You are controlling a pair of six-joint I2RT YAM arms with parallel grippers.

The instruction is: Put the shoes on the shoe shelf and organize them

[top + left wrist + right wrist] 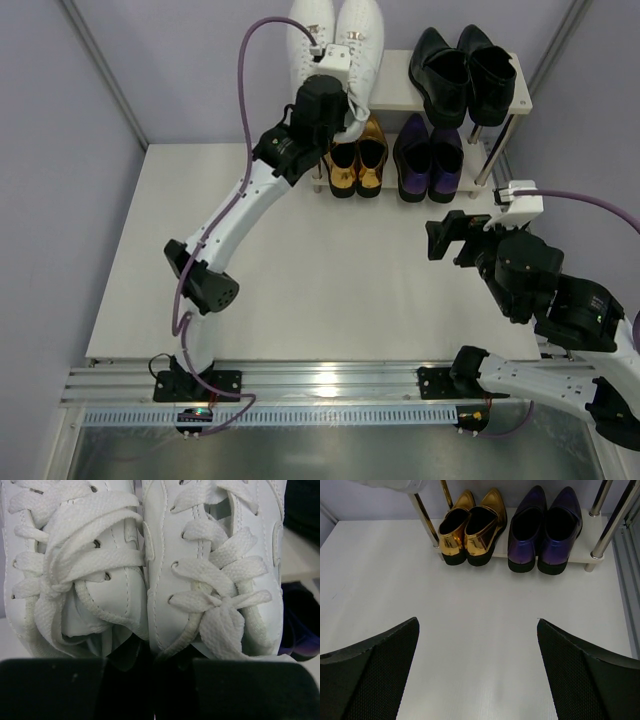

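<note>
The white sneakers (340, 25) (165, 555) hang side by side above the left of the shoe shelf's (395, 92) top board, toes pointing away. My left gripper (338, 88) (149, 665) is at their heels, shut on the inner collars of the pair. The black loafers (465, 75) sit on the top board at the right. On the lower board (587, 555) stand the gold loafers (358, 160) (470, 525) at the left and the purple loafers (428, 155) (545, 530) at the right. My right gripper (448, 238) (477, 621) hangs open over the table in front of the shelf, holding nothing.
The white table (300, 270) stretches in front of the shelf. An aluminium rail (320, 380) with the arm bases runs along the near edge. Pale purple walls and thin frame posts (105, 70) close in the back and sides. The shelf's silver legs (425, 520) stand beside the gold pair.
</note>
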